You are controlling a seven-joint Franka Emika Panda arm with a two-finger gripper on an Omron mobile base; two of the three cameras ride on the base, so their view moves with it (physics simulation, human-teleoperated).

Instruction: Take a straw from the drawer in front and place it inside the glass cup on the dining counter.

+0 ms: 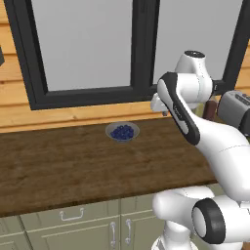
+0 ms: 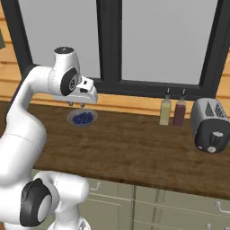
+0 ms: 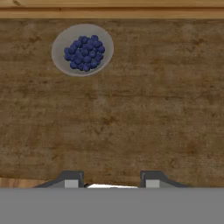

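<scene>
My gripper [image 3: 112, 180] hangs open above the dark wooden worktop [image 3: 131, 113] under the window, and nothing is between its fingertips [image 3: 72, 179]. In the right base view the gripper [image 2: 76, 104] points down just above and in front of a bowl of blueberries [image 2: 82, 118]. Under the worktop's front edge sits a sage-green drawer [image 1: 73, 217] with a small silver bar handle, and it is shut. The straw is hidden. The glass cup and the dining counter are out of view.
The grey bowl of blueberries [image 1: 122, 132] stands near the back wall. Two bottles [image 2: 172, 112] and a dark toaster [image 2: 210, 126] stand at the right. Cabinet doors with vertical handles [image 1: 120, 232] lie below the drawer row. A wide window runs behind.
</scene>
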